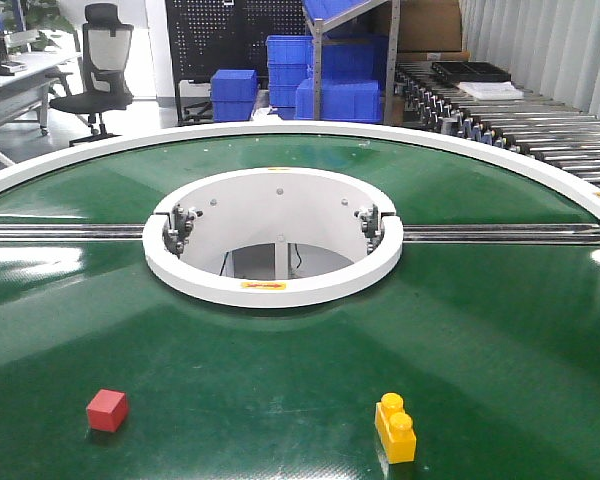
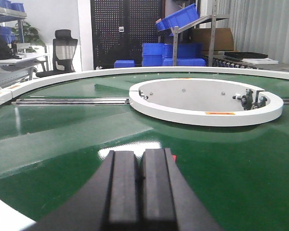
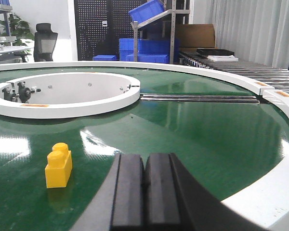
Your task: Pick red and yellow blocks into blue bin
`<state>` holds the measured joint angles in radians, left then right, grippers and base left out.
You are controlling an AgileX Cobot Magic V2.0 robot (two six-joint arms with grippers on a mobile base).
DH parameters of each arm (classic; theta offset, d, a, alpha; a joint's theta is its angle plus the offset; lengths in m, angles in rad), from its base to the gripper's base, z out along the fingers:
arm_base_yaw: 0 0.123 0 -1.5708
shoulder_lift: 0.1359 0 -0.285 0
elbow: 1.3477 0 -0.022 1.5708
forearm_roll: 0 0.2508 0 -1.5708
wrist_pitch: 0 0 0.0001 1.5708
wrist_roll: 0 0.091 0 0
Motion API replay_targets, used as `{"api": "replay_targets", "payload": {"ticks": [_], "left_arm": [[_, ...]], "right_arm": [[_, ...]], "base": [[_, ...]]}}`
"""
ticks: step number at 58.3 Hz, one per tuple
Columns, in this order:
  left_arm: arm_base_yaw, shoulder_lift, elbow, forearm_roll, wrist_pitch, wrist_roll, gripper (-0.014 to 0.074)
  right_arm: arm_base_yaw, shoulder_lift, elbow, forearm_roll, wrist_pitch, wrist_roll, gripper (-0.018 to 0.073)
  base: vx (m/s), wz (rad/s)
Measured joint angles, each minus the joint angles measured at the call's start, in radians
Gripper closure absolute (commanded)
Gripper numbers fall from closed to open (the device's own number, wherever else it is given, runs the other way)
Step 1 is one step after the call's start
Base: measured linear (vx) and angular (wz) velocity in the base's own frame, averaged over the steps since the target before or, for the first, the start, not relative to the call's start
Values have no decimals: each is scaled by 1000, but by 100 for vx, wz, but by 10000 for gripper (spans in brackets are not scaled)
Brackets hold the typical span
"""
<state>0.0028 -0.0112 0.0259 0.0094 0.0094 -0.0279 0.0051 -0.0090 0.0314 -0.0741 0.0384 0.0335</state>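
We are looking across a big round green bench (image 1: pixel 480 330) with a white ring (image 1: pixel 270 285) sitting in its middle. The red cube (image 1: pixel 107 410) is sitting on the green top near us, on the left side. The yellow brick (image 1: pixel 396 428) is sitting on the right side, well apart from the cube, and its two round bumps are pointing up. Our left gripper (image 2: pixel 139 159) is held level well above the bench, and its two black fingers (image 2: pixel 123 187) are pressing together with nothing between them. A tiny bit of the red cube is peeking out from behind its right finger. Our right gripper (image 3: pixel 145 161) is held level up there too, with its fingers squeezed together and holding nothing. The yellow brick is standing to the left of it, near but not touching. Far at the back, blue crates (image 1: pixel 290 60) are sitting in stacks, a black chair (image 1: pixel 98 60) is standing on the left, and grey rollers (image 1: pixel 540 130) are running along the right.
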Motion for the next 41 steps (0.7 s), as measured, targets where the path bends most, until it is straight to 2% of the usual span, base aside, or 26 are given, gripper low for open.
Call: {"api": "replay_targets", "payload": {"ticks": [29, 36, 41], "left_arm": [[0, 0, 0, 0, 0, 0, 594], [0, 0, 0, 0, -9, 0, 594], [0, 0, -1, 0, -61, -4, 594]], "right_arm": [[0, 0, 0, 0, -3, 0, 569], [0, 0, 0, 0, -38, 0, 569], [0, 0, 0, 0, -117, 0, 569]], "base": [[0, 0], [0, 0], [0, 0]]}}
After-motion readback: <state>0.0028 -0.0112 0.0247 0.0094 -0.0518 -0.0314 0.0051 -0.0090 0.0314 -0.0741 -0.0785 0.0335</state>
